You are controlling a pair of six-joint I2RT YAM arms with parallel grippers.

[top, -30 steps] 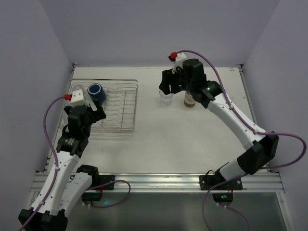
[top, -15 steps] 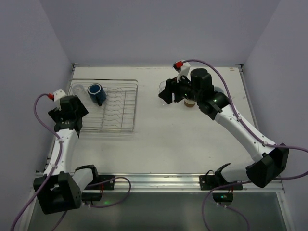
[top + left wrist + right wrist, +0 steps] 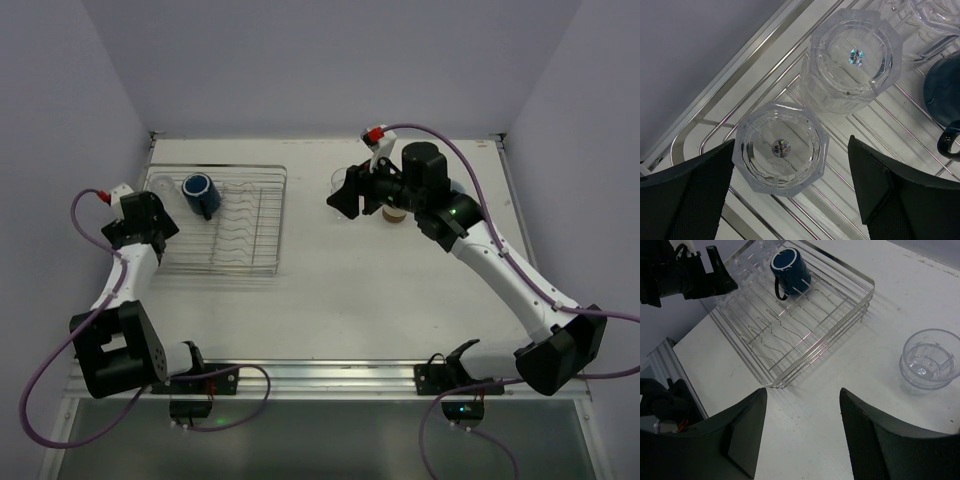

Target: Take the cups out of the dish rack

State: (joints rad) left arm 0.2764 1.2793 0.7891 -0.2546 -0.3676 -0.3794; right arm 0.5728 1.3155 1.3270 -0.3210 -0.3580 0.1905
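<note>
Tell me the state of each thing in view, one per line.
Left claw: open over a clear faceted plastic tumbler in the silver wire dish rack.
Second clear tumbler: in rack, ungripped.
Right claw: open, empty.
Dark blue handled mug: standing in the rack.
Clear plastic tumbler on the white table: upright, empty.

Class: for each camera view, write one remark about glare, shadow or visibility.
Top external view: soft, even light; the clear tumbler in the dish rack almost vanishes against white. Left wrist view: rainbow glints on the tumbler stickers. Right wrist view: pinkish glints on rack wires, faint shadow beside them.
</note>
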